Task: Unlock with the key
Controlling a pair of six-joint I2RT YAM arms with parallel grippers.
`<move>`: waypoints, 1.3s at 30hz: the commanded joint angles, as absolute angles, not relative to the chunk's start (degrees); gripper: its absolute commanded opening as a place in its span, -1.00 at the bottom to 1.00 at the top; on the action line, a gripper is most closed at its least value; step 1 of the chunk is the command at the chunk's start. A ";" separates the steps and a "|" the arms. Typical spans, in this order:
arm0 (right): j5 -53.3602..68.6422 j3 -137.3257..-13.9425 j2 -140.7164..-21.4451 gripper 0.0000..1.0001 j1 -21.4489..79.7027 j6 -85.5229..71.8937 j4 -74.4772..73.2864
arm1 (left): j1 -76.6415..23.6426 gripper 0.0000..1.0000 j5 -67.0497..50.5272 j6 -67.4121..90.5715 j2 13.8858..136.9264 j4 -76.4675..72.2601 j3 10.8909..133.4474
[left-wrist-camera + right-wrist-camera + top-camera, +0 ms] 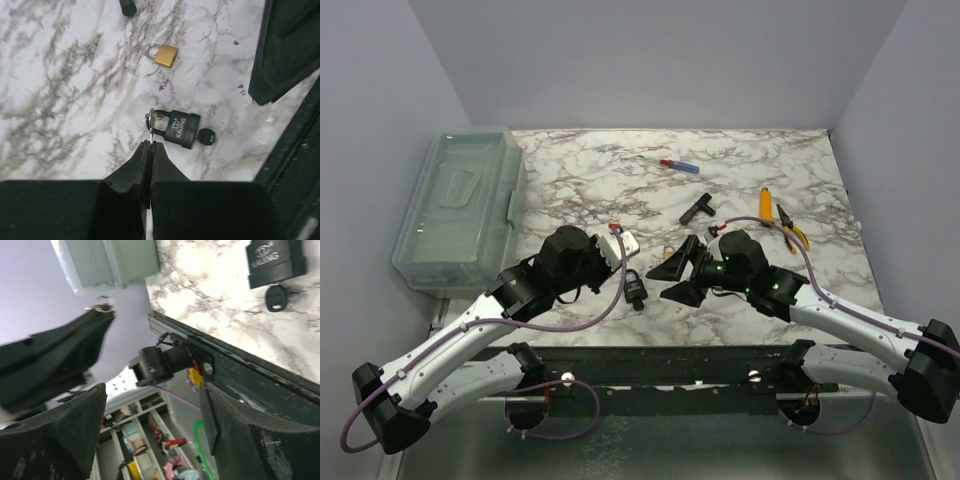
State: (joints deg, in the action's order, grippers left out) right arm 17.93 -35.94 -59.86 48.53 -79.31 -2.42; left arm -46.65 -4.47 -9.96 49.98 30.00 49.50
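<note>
A black padlock lies flat on the marble table, with a black-headed key in its bottom. My left gripper is shut on a thin metal key ring well above the table. In the right wrist view the ring sticks out of the left fingers, which hang above the table. My right gripper hovers just right of the padlock, open, with nothing between its fingers.
A small brass padlock lies beyond the black one. A clear plastic box stands at the left edge. A red-and-blue screwdriver, a black T-shaped tool, an orange cutter and pliers lie at the back right.
</note>
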 commanded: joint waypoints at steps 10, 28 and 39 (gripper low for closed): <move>18.53 -38.84 -68.54 0.41 48.52 -96.95 11.92 | -48.57 -1.00 -7.02 -51.81 39.02 7.97 31.76; 23.72 -39.70 -76.75 -0.01 49.25 -99.88 24.00 | -48.62 -1.00 -15.30 -58.27 31.92 7.74 27.29; 21.76 -38.69 -78.62 0.09 52.50 -102.89 27.82 | -48.76 -1.00 -14.07 -57.10 31.90 5.76 26.62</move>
